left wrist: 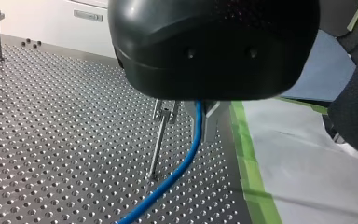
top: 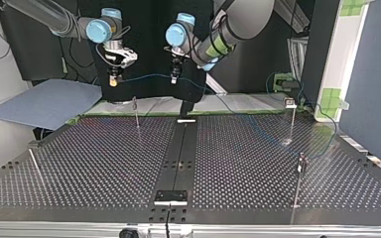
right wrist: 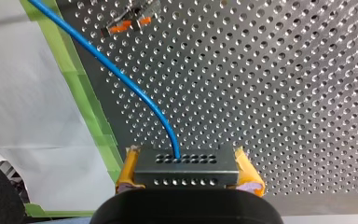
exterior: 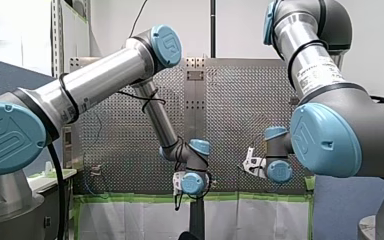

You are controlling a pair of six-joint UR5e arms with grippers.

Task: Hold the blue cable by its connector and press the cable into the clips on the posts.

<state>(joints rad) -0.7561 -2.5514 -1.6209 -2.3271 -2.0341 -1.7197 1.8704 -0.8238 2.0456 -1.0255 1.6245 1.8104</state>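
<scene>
my right gripper (right wrist: 188, 173): clamped on connector (right wrist: 186, 164). my left gripper (left wrist: 199, 116): pinching blue cable (left wrist: 186, 158); clip post (left wrist: 157, 149) just beside it, probably slightly below.

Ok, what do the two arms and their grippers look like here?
My left arm and my right arm are silver tubes with grey joints and light-blue logo-embossed caps; black cables run along the left, a white label marks the right. My left gripper has a rounded black housing and grey metal fingers; my right gripper yellow pads.
</scene>
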